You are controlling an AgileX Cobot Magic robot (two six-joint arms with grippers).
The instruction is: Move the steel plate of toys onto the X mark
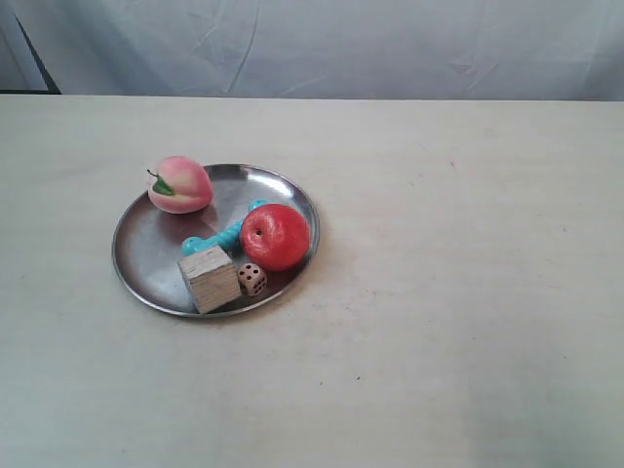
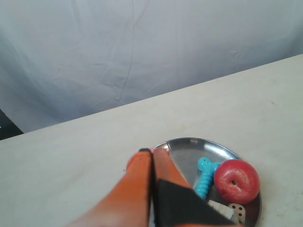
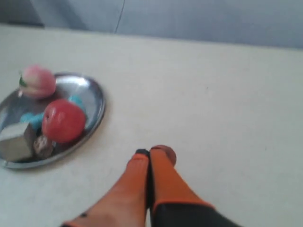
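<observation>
The steel plate lies left of centre on the pale table. It holds a pink peach, a red apple, a turquoise bone, a wooden cube and a spotted die. Neither arm shows in the exterior view. My left gripper is shut and empty high up and well back from the plate, hiding the peach. My right gripper is shut and empty over bare table, apart from the plate. No X mark shows.
The table stretches wide to the exterior view's right and front. A wrinkled pale cloth backdrop hangs behind its far edge. A tiny dark speck sits on the table in front of the plate.
</observation>
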